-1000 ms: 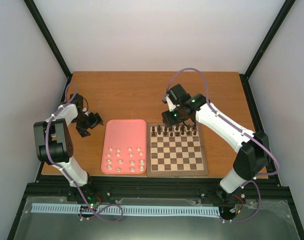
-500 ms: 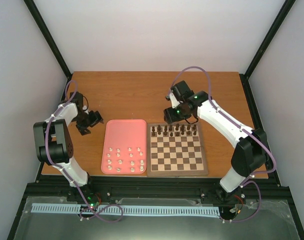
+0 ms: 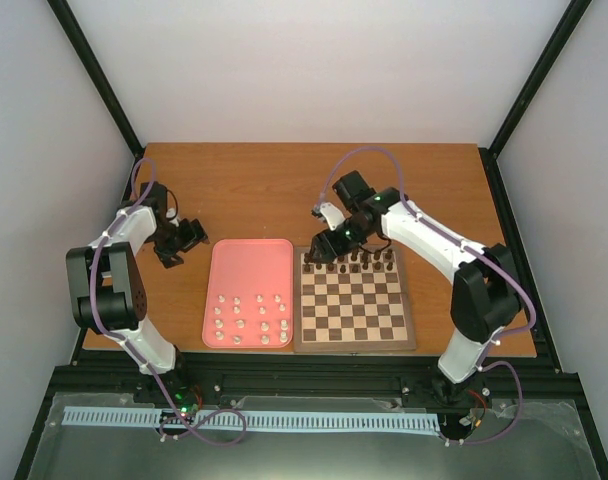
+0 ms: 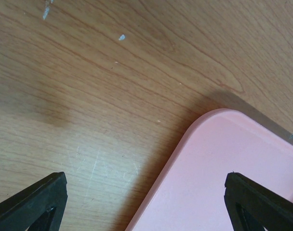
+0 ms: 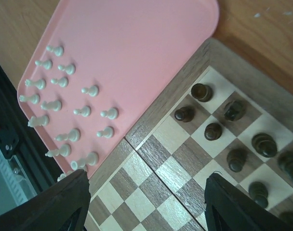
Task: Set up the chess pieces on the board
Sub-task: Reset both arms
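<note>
The wooden chessboard [image 3: 353, 300] lies right of centre; it also shows in the right wrist view [image 5: 175, 159]. Dark brown pieces [image 3: 349, 261] stand along its two far rows, several seen in the right wrist view [image 5: 213, 131]. Cream-white pieces [image 3: 249, 318] stand in the near half of the pink tray [image 3: 249, 265], also seen in the right wrist view [image 5: 64, 110]. My right gripper [image 3: 322, 247] is open and empty above the board's far left corner, its fingertips [image 5: 72, 199] spread wide. My left gripper [image 3: 182, 240] is open and empty over the table, left of the tray's far corner [image 4: 223, 159].
The wooden table [image 3: 254, 190] extends behind the tray and board. Black frame rails [image 3: 284, 375] run along the near edge. The tray touches the board's left border.
My right gripper has swung left and down, from behind the board's far edge to above its far left corner. The left gripper has barely moved.
</note>
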{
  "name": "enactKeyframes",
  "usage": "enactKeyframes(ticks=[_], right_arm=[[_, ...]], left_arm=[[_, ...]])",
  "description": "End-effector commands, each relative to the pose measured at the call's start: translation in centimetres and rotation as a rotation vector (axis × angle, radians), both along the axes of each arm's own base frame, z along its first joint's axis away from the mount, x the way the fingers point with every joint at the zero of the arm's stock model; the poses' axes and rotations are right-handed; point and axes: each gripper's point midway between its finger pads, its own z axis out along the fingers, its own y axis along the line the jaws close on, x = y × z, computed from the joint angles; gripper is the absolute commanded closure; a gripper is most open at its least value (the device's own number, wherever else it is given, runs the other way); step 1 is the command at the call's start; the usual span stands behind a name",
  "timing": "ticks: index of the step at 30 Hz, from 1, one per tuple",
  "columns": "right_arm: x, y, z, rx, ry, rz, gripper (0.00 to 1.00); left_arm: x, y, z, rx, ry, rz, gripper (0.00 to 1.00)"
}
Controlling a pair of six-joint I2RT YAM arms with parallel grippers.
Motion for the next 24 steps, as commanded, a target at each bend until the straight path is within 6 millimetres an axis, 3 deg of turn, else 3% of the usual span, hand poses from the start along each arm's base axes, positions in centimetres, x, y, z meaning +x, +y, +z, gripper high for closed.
enactKeyframes(ticks=[1,5,9,10,11,12,18,24], right_arm=[[-1.3,0.9,-2.1,0.012,0.048,0.082,0.36],[-1.2,1.0,-3.3,-0.015,0.050,0.078,0.36],[0.5,0.7,-1.7,-0.022,-0.043,-0.002,0.31],[1.1,0.7,-1.0,-0.021,-0.066,-0.026,0.21],[1.5,0.7,-0.4,-0.019,-0.085,-0.042,0.03],[1.9,0.6,0.1,-0.017,-0.098,-0.058,0.00],[4.4,-1.1,1.7,-0.045,-0.124,-0.213,0.00],[5.0,-2.4,2.5,-0.105,-0.146,-0.263,0.00]], left_arm=[[0.5,-0.2,0.7,-0.007,-0.038,-0.001,0.00],[0.4,-0.3,0.5,-0.004,-0.035,-0.005,0.00],[0.5,-0.1,1.0,0.009,-0.043,-0.012,0.00],[0.6,-0.1,1.2,0.009,-0.046,-0.013,0.00],[0.7,0.0,1.3,0.011,-0.049,-0.013,0.00],[0.9,0.0,1.6,0.012,-0.054,-0.014,0.00],[2.0,0.1,3.0,0.024,-0.077,-0.008,0.00],[3.0,0.6,5.1,0.046,-0.114,0.011,0.00]])
